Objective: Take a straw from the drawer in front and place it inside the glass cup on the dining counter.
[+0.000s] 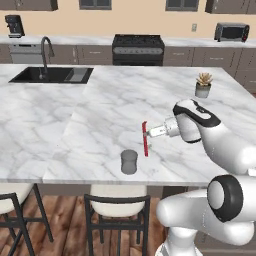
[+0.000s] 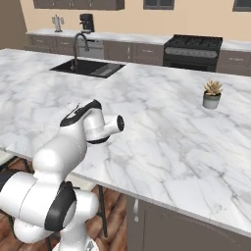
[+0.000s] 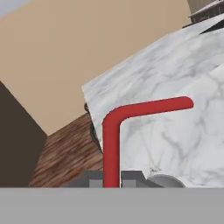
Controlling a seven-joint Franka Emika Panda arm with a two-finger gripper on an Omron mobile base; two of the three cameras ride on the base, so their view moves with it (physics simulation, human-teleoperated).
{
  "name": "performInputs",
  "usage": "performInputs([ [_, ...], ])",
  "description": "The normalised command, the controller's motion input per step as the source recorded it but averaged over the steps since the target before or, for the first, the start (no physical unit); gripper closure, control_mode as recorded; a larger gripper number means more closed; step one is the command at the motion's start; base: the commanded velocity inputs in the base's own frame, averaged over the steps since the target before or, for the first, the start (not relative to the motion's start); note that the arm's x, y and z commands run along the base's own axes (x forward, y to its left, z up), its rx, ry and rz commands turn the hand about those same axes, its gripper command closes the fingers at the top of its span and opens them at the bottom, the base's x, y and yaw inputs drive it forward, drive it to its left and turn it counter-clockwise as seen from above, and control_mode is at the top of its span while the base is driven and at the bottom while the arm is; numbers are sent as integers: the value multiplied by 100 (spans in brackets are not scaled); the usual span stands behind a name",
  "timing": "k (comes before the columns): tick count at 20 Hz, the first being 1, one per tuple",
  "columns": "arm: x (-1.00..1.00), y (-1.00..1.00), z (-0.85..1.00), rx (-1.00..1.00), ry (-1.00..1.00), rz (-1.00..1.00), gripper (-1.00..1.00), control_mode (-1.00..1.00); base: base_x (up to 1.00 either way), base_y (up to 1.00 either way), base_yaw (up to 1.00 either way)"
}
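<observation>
A white marble counter (image 1: 100, 107) was noted, with sink (image 1: 52, 75) and potted plant (image 1: 203, 85) beyond the cup (image 1: 129, 162). The straw (image 1: 145, 138) was held clamped in the gripper (image 1: 150, 133), just above-right of the cup.

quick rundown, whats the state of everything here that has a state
straw: clamped in the tool, upright above the counter, up and to the right of the cup, not in it
tool: shut on the straw, level, pointing left
glass cup: upright near the front edge, nothing in it
dining counter: bears the cup and a potted plant
sink faucet: no water running
</observation>
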Motion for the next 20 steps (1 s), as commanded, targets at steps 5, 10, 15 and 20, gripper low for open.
performInputs([
  [5,2,3,1,7,-1,10,100,-100,0,0,0],
  [10,1,11,8,1,-2,12,100,-100,0,0,0],
  [15,4,17,22,0,-5,10,100,-100,0,0,0],
  [20,1,2,5,0,-7,12,100,-100,0,0,0],
])
